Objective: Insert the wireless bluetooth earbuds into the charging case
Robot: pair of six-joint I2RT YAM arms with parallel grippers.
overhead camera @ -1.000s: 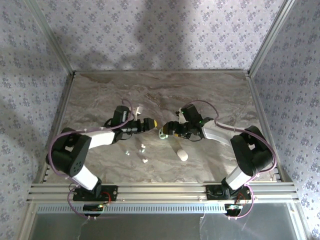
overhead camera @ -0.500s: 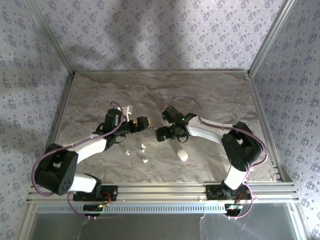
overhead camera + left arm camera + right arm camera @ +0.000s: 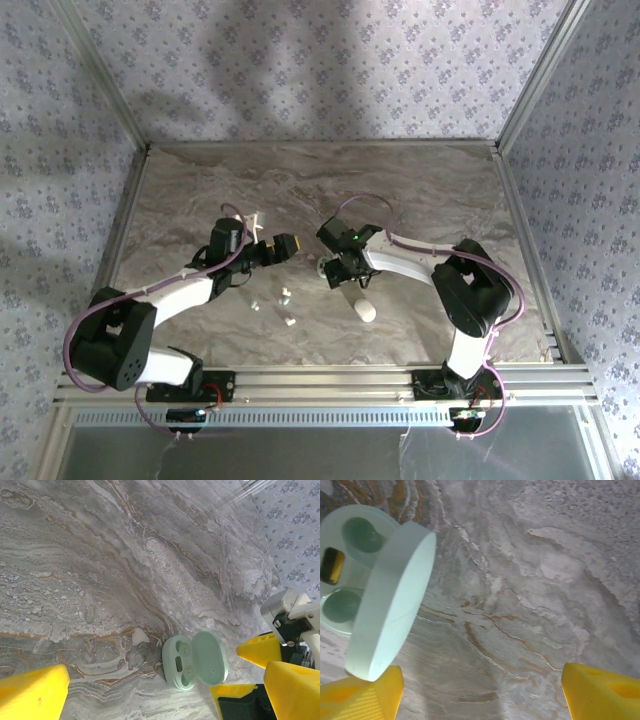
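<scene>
Currently on marble table (image 3: 430,190): left gripper (image 3: 287,244) spread wide, empty. Right gripper (image 3: 338,270) also wide, empty, just beside mint charging case (image 3: 195,666). Lid open, both wells vacant. Earbuds (image 3: 285,295) loose on table near left arm. No insertion yet; judged early, all pick-ups left.

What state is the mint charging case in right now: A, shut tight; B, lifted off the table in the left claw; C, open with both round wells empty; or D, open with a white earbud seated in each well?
C: the mint charging case has its lid swung open, and both wells show bare green with nothing white seated in them.
</scene>
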